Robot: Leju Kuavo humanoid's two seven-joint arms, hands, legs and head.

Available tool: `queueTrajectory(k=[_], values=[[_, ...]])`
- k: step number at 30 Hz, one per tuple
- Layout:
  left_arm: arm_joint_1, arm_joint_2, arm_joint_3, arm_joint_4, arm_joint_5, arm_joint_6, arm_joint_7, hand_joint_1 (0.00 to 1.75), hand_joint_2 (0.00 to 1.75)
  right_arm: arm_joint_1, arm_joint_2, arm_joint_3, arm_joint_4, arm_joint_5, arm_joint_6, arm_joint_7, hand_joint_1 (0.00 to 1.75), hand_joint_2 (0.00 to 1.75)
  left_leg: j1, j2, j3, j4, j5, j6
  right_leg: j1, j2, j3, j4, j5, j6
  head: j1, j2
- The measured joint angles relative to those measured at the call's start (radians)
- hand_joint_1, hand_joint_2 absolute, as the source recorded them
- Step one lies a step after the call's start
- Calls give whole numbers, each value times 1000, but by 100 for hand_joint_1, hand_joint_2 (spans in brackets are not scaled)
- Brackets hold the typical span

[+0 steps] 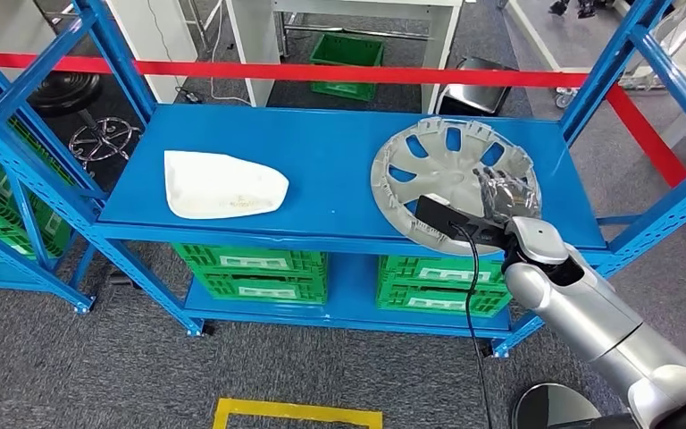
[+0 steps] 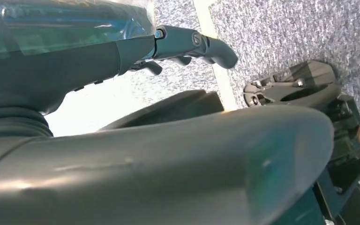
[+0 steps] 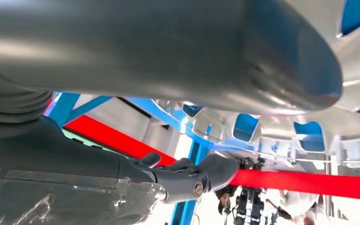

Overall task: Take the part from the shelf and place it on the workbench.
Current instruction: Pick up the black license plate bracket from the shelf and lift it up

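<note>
A silver wheel cover (image 1: 438,165) lies flat on the right half of the blue shelf (image 1: 339,152). A white moulded part (image 1: 221,185) lies on the left half. My right hand (image 1: 503,193) reaches over the wheel cover's near right rim, fingers spread on top of it and closed around nothing. In the right wrist view the thumb (image 3: 145,56) sits close against the wheel cover (image 3: 351,122), with the dark fingers (image 3: 192,176) stretched out apart from it. My left hand (image 2: 168,154) hangs over the grey carpet, its fingers (image 2: 192,42) extended and holding nothing.
Green crates (image 1: 250,268) fill the lower shelf level. Blue uprights and diagonal braces (image 1: 621,63) frame the shelf on both sides. A red barrier tape (image 1: 322,71) runs behind it. Yellow floor marking (image 1: 295,413) lies in front on the carpet.
</note>
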Motion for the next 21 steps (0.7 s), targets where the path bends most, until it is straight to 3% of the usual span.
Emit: queueTrajectory(k=[2, 4, 6, 7, 8, 10, 11, 14, 21], values=[[-2, 1, 0, 0, 0, 0, 0, 0, 0, -1, 0, -1, 0, 0, -1, -1, 0, 0, 1, 1, -25, 59, -31, -8, -5, -2, 14, -7, -5, -12, -9, 0], [-2, 1, 0, 0, 0, 0, 0, 0, 0, -1, 1, 1, 0, 0, -1, -1, 0, 0, 2, 1, -94, 188, -76, -13, -4, -3, 25, -7, -14, -20, -21, 0], [1, 1, 0, 0, 0, 0, 0, 0, 0, 2, 2, 2, 0, 0, -1, -1, 0, 0, 3, 1, -154, 274, -80, -14, -1, -2, 35, -5, -24, -22, -27, 0], [2, 1, 0, 0, 0, 0, 0, 0, 0, 3, 2, 3, 0, 0, -1, -1, 0, 0, 3, 1, -161, 265, -54, -12, 0, -1, 42, -4, -30, -21, -30, 0], [3, 1, 0, 0, 0, 1, 0, 0, 0, 4, 2, 3, 0, 0, -1, -1, 0, 0, 2, 1, -150, 220, -11, -9, 1, 1, 51, -3, -36, -20, -33, 0], [2, 2, 0, 0, -1, 1, 0, 0, 0, 4, 2, 3, 1, 0, -2, -2, 0, 0, -2, 1, -110, 102, 66, 2, 3, 2, 66, -2, -48, -14, -36, 0], [1, 3, 0, 0, -1, 2, 0, 0, 0, 5, 3, 3, 1, 0, -2, -3, 0, 0, -4, 1, -92, 59, 82, 8, 5, 2, 69, -1, -52, -10, -37, 0], [1, 2, 0, 0, -2, 2, -2, 0, 0, 9, 3, 4, 3, 0, -3, -6, 0, 0, -6, -1, -75, 20, 72, 12, 7, 1, 61, 4, -56, -4, -36, 0], [2, 2, 0, 0, -2, 2, -3, 0, 0, 12, 3, 3, 5, -1, -6, -7, 0, 0, -6, -5, -78, 19, 67, 17, 7, -2, 66, -10, -54, 1, -24, 0]])
